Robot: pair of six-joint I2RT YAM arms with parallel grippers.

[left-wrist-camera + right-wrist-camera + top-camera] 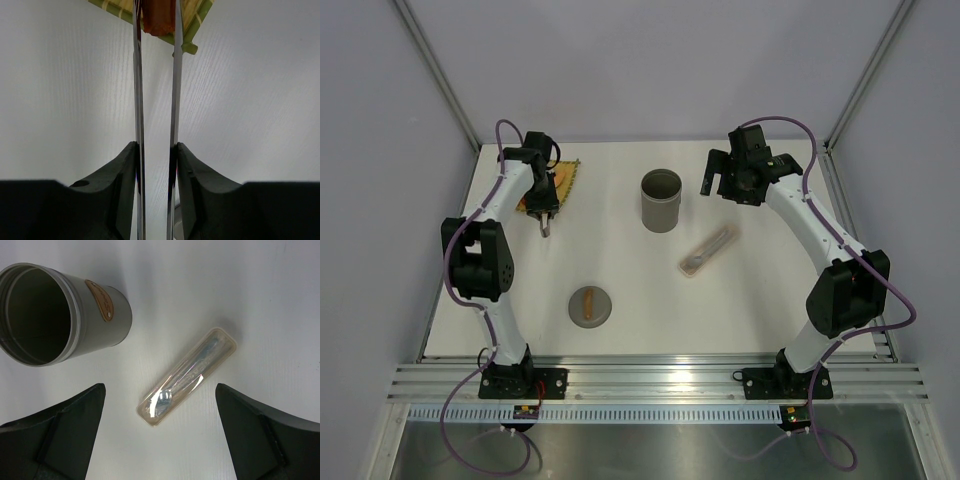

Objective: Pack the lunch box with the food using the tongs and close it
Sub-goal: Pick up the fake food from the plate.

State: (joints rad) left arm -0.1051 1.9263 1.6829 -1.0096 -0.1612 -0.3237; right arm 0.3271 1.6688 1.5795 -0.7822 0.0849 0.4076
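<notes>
The grey lunch box (660,200) stands open and upright mid-table; its wall shows in the right wrist view too (107,315). My left gripper (545,205) (156,150) is shut on the silver tongs (138,100) (547,226), one slim arm against each finger. The tongs' tips pinch a red-orange piece of food (159,17) at the edge of the yellow woven mat (192,20) (565,180). My right gripper (730,188) (160,385) hovers open beside the lunch box, holding nothing.
A pale oblong cutlery case (708,251) (187,377) lies below the right gripper, right of the lunch box. A round grey lid with a brown handle (590,305) sits near the front left. Grey walls enclose the table on three sides.
</notes>
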